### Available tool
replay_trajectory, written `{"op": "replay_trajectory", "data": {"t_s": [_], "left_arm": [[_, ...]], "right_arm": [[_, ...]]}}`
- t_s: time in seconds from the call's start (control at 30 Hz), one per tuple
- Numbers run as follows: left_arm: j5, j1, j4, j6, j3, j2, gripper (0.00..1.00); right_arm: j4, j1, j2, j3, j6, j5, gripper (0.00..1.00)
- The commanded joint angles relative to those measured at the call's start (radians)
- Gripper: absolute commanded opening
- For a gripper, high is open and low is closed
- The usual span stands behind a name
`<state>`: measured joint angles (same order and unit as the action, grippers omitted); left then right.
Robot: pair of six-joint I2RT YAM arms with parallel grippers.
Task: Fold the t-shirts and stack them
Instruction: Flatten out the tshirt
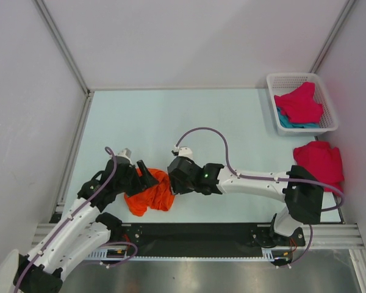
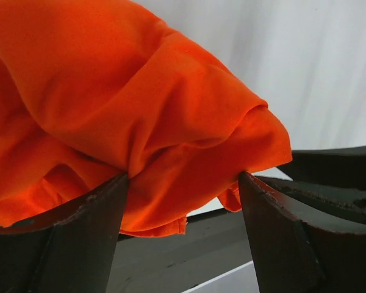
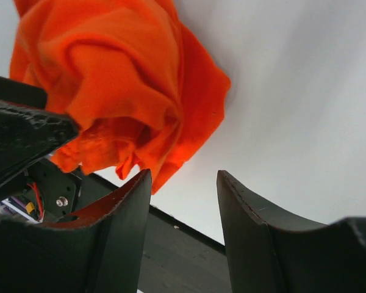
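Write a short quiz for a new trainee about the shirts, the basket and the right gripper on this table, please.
1. Choose one: which t-shirt lies on top inside the white plastic mesh basket? A teal, B magenta-red, C orange.
2. True or false: the right gripper is shut on the crumpled bright orange cloth t-shirt.
3. How many t-shirts lie outside the basket?
Key:
1. B. The magenta-red cloth t-shirt covers the teal one.
2. False. Its jaws stand open, with nothing between them.
3. Two: the orange t-shirt and a second magenta-red t-shirt.
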<state>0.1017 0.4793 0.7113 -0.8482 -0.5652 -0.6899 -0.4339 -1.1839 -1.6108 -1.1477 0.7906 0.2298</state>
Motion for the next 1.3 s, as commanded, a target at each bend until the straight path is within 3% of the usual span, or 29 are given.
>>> {"op": "replay_trajectory", "data": {"t_s": [0.0, 0.53, 0.8, 1.03, 1.27], "left_arm": [[-0.028, 0.007, -0.027, -0.046, 0.020, 0.050, 0.77], [-0.011, 0.058, 0.089, -0.091, 0.001, 0.205, 0.75], [-0.089, 0.061, 0.197, -0.075, -0.094, 0.230, 0.73], [0.003, 0.096, 0.134, -0.160, 0.022, 0.270, 0.70], [-0.052, 0.174, 0.102, -0.190, 0.057, 0.236, 0.67]], "right_arm": [[-0.028, -0.034, 0.005, -0.089, -0.010, 0.066, 0.52], [-0.062, -0.052, 0.026, -0.106, -0.008, 0.111, 0.51], [-0.048, -0.052, -0.015, -0.126, -0.011, 0.092, 0.50], [-0.034, -0.048, -0.037, -0.145, -0.028, 0.088, 0.50], [-0.045, -0.023, -0.034, -0.173, -0.060, 0.097, 0.50]]}}
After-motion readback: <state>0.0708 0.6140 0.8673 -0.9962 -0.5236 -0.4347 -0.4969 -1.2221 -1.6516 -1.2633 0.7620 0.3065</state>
